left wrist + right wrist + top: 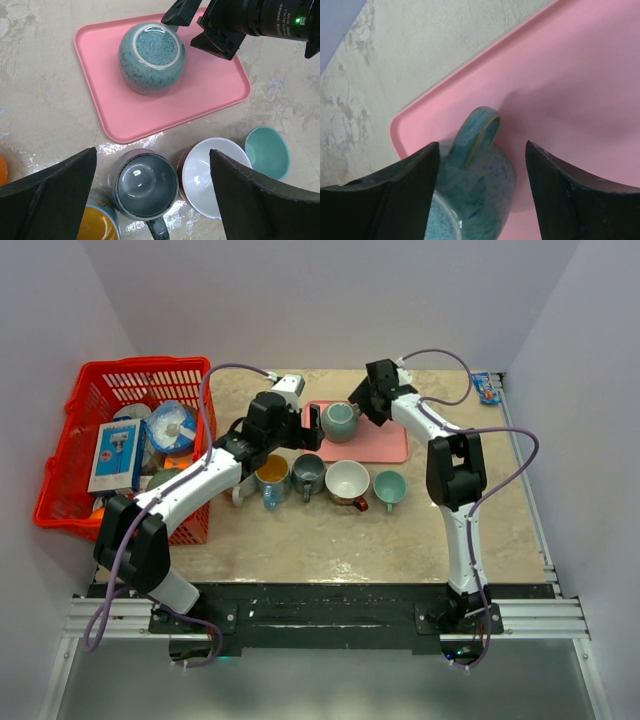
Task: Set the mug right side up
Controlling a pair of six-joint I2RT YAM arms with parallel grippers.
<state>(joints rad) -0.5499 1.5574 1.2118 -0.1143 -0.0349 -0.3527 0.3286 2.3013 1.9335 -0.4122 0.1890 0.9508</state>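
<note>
Two claws, both apart. Mug [340,421] is upside down (base up, rim on the tray) at the 9 o'clock end of the pink tray [388,447].

Right gripper [356,408] sits at the mug's 2 o'clock in the top view, just beside it. In the right wrist view its fingers [395,195] are spread with the handle [481,131] between them, pointing to 12 o'clock. There's a gap on each side of the handle, so no clamp. Can't tell whether the 9 o'clock finger touches the mug body.

Left gripper [152,157] is wide open and holds nothing. It hovers over the cup row.

The row is at the tray's 6 o'clock. From 9 to 3: yellow cup [271,472], grey mug [308,473], white cup [347,480], teal cup [389,485]. All have mouths up.

Red basket [130,366] is at the 9 o'clock edge of the table [330,540], apart from the tray.
</note>
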